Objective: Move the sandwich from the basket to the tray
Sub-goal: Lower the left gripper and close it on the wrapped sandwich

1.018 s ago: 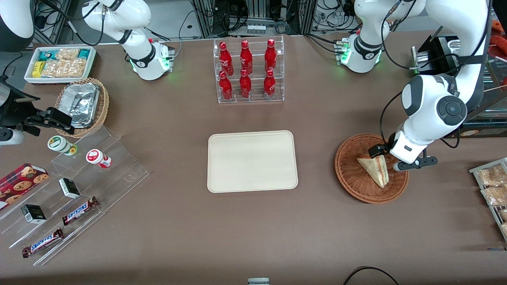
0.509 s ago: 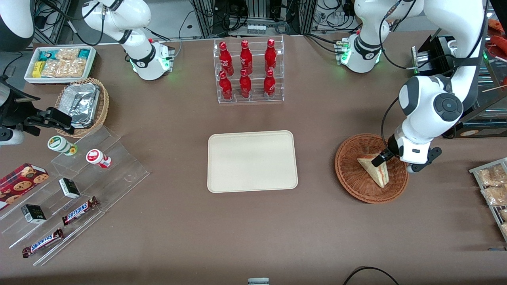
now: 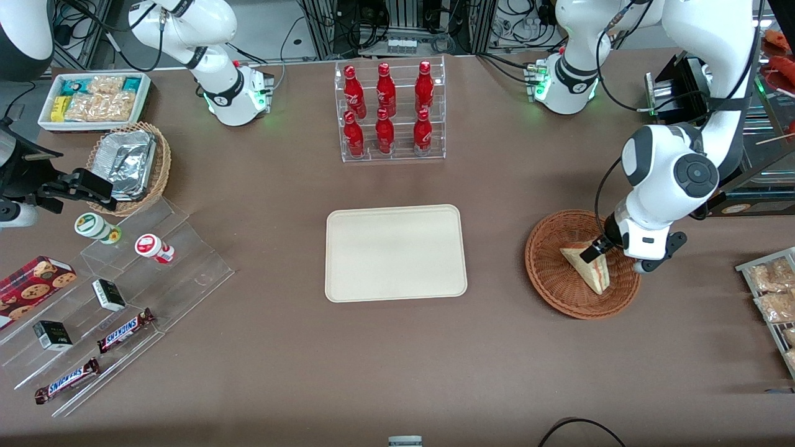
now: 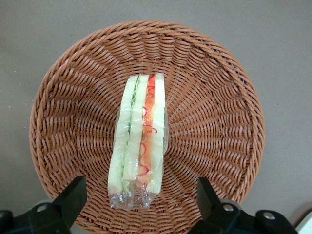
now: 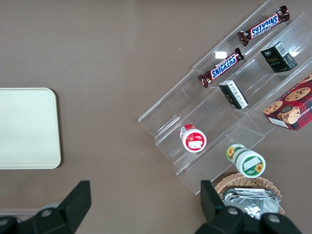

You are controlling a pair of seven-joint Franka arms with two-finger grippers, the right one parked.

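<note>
The sandwich [image 3: 585, 266] [image 4: 139, 146], a clear-wrapped wedge with red and green filling, lies in the round reddish-brown basket [image 3: 553, 279] [image 4: 219, 112] toward the working arm's end of the table. My left gripper [image 4: 140, 202] hovers over the basket, open. Its two dark fingers [image 4: 73, 195] stand wide apart on either side of the sandwich's crimped wrapper end, touching nothing. From the front, one dark finger [image 3: 595, 250] shows just above the sandwich's upper edge. The cream tray [image 3: 395, 252] [image 5: 27, 127] lies flat and bare at the table's middle.
A clear rack of red bottles [image 3: 389, 112] stands farther from the front camera than the tray. Bagged snacks [image 3: 770, 288] lie on a rack beside the basket at the table's edge. Acrylic steps with candy bars [image 3: 121, 330], a foil-container basket [image 3: 129, 164] and a white snack bin [image 3: 96, 99] sit toward the parked arm's end.
The left gripper's hand has turned about its wrist and shifted slightly over the basket, settling above the sandwich. The sandwich and basket have not moved.
</note>
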